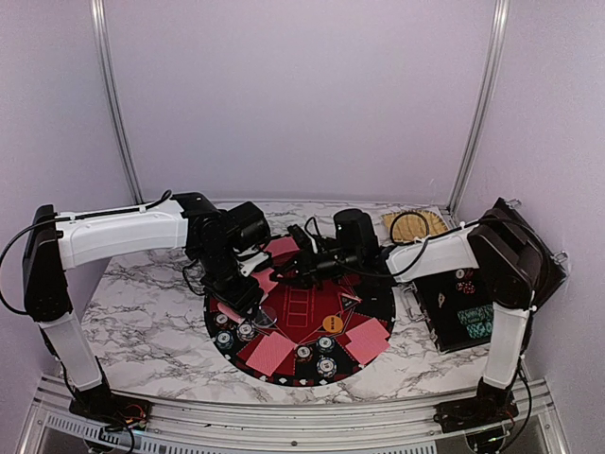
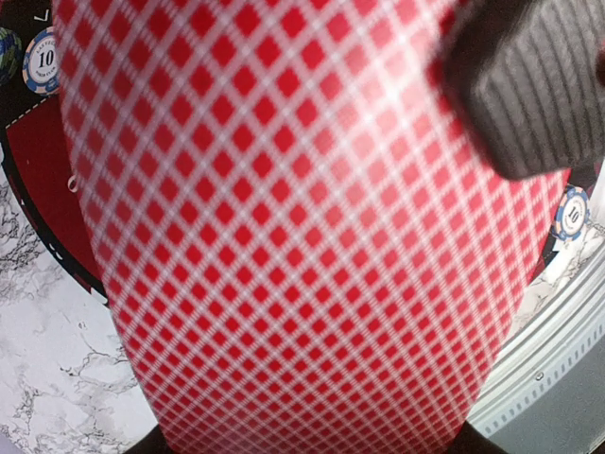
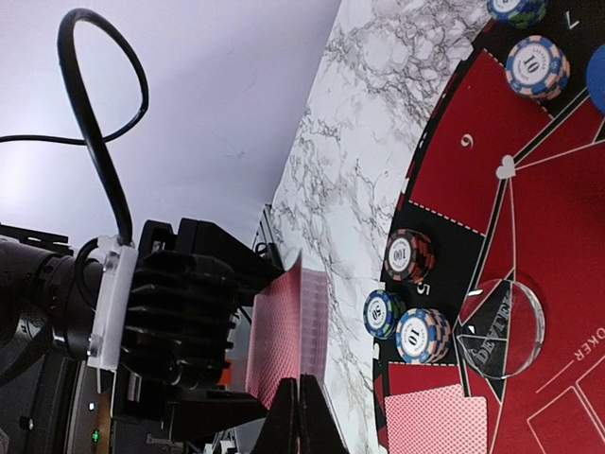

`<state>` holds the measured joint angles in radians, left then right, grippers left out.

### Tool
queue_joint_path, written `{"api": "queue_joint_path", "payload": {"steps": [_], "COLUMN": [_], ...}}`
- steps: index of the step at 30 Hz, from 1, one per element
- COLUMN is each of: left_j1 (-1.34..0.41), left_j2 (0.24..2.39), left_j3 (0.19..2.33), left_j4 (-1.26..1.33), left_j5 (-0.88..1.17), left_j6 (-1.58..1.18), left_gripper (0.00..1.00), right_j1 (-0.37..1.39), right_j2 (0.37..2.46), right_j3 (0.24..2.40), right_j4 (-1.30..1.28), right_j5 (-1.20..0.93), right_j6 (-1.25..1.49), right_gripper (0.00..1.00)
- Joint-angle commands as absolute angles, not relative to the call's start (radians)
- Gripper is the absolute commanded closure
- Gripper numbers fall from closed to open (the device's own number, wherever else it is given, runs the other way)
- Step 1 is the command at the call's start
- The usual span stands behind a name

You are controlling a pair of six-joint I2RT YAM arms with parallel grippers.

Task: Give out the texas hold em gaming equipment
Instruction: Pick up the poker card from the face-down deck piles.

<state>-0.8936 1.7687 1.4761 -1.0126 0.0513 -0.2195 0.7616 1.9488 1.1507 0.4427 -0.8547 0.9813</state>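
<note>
Dealing: left claw [image 3: 265,340] clamps pink-red diamond-backed card deck [image 2: 284,236]; right claw [image 3: 301,421], shut on top card [image 3: 317,312], must peel away

White shells, chunky black joints on left arm [image 1: 123,236] and right arm [image 1: 437,253]; thin black cables [image 3: 63,52] loop loose, and the left hand [image 1: 251,303] has ribbed black pads [image 2: 529,85].

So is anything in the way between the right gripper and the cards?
No, nothing visible is. The right gripper is shut right on the edge of the cards, which the left gripper holds up.
</note>
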Motion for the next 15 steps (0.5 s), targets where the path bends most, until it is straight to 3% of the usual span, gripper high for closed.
{"api": "queue_joint_path", "payload": {"steps": [1,15], "left_j1": [-0.885,-0.868], "left_j2": [1.769,1.753], "left_j3": [1.484,1.454], "left_j4": [-1.037,-1.025], "left_j5": [0.036,0.033], "left_j6": [-0.221,-0.233], "left_gripper": [0.65,0.65], "right_j1": [0.74,0.691], "right_j2": [1.896,1.836], "right_j3": [1.14,1.082], "right_j4": [0.489,0.505], "right_j5": [-0.856,-0.848], "right_j6": [0.999,1.011], "right_gripper": [0.99,1.0]}}
